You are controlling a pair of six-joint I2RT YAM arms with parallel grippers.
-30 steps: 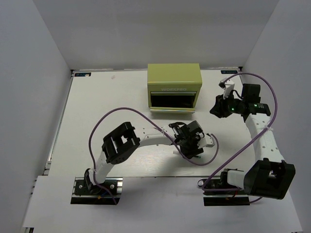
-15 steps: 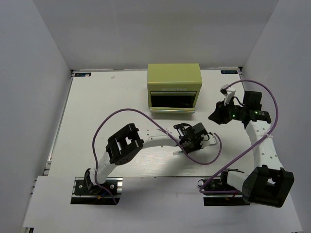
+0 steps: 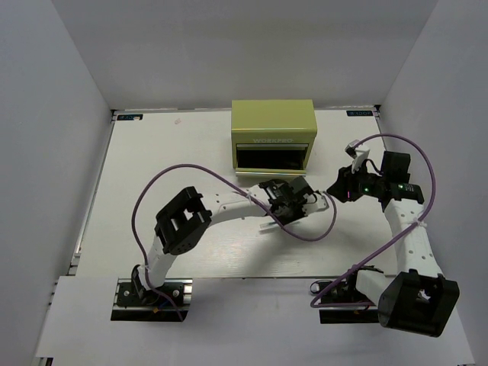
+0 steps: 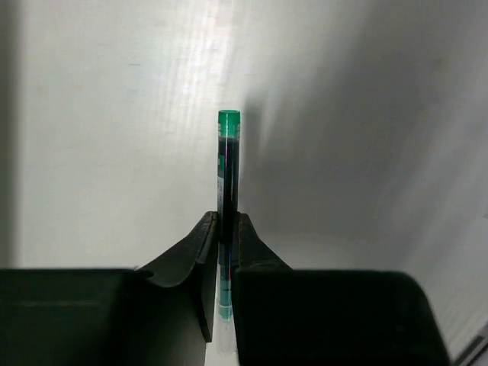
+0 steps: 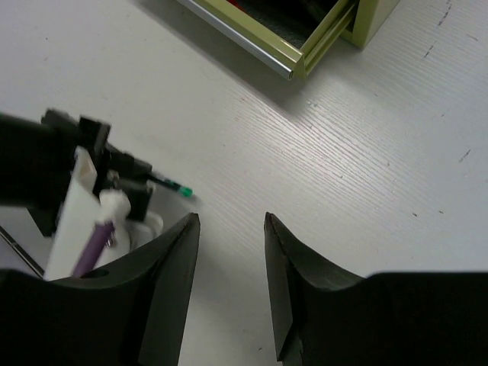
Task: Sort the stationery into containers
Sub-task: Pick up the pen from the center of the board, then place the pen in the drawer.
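Observation:
My left gripper (image 4: pixel 226 229) is shut on a thin dark pen (image 4: pixel 229 168) with a green end, which sticks out forward above the white table. In the top view the left gripper (image 3: pixel 293 200) hovers just in front of the olive-green tool chest (image 3: pixel 273 126), whose lower drawer (image 3: pixel 271 158) stands pulled out. The right wrist view shows the pen's green tip (image 5: pixel 183 191) and the drawer's front corner (image 5: pixel 293 65). My right gripper (image 5: pixel 229 221) is open and empty, to the right of the left gripper (image 3: pixel 335 187). The other stationery is out of view.
Purple cables (image 3: pixel 183 174) loop over the table from both arms. The white table (image 3: pixel 152 168) is bounded by grey walls on the left, right and back. Something red and dark shows inside the open drawer (image 5: pixel 248 6).
The left gripper has carried the pen up and leftward, closer to the open drawer. The right gripper has moved slightly down and towards the front.

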